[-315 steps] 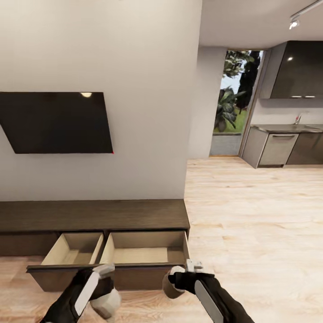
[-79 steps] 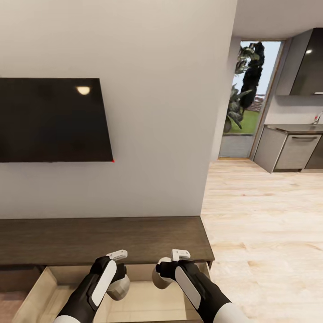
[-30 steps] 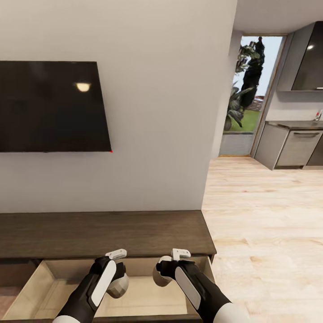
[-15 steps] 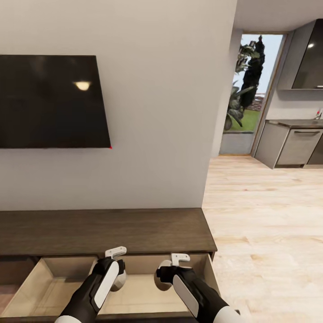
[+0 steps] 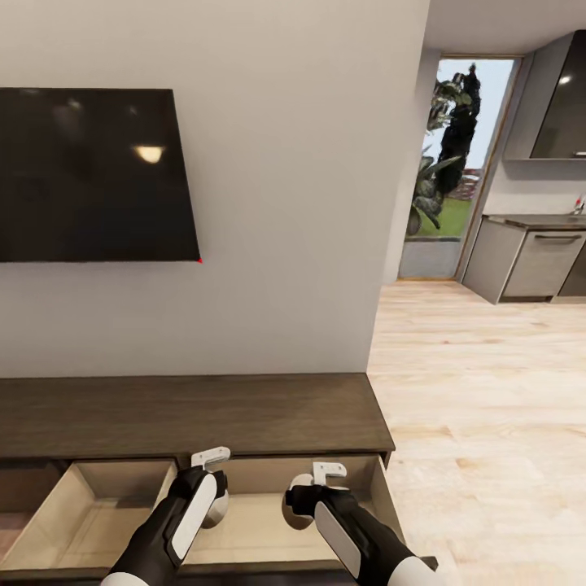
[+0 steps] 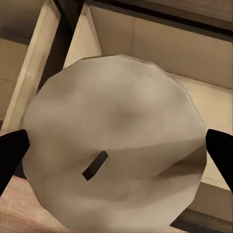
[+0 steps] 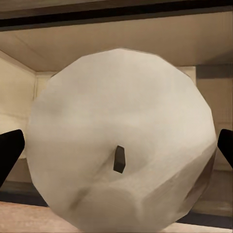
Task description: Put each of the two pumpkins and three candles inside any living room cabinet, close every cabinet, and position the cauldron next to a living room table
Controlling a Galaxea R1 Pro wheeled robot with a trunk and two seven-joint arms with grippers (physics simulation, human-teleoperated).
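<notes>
Both arms are out over the cabinet [image 5: 195,411], and each one carries a candle. The left gripper [image 5: 210,458] is clamped on a candle [image 6: 114,155], whose whitish end and dark wick face the left wrist camera, with black fingertips [image 6: 10,150] pressing at either side. The right gripper [image 5: 328,470] grips the other candle [image 7: 121,145] the same way, wick end toward the right wrist camera. From the head view both candles hang above the right-hand drawer [image 5: 260,521], pulled well out with its pale beige inside showing; the left candle sits close to the divider beside the neighbouring open drawer [image 5: 89,509]. I'd judge the step is the drop into the drawer. To do it well, lower each wrist until the candle is down inside the walls, not up at rim height, so a stubby cylinder can't bounce or roll out. Keep the left one clearly on the right side of that divider before letting go. Release one at a time, spaced apart, and lift straight up so the fingers don't drag a candle along. Leave room toward the front panel, because these drawers have yet to be pushed shut. Behind the cabinet hangs a dark television [image 5: 94,175] on the wall.
</notes>
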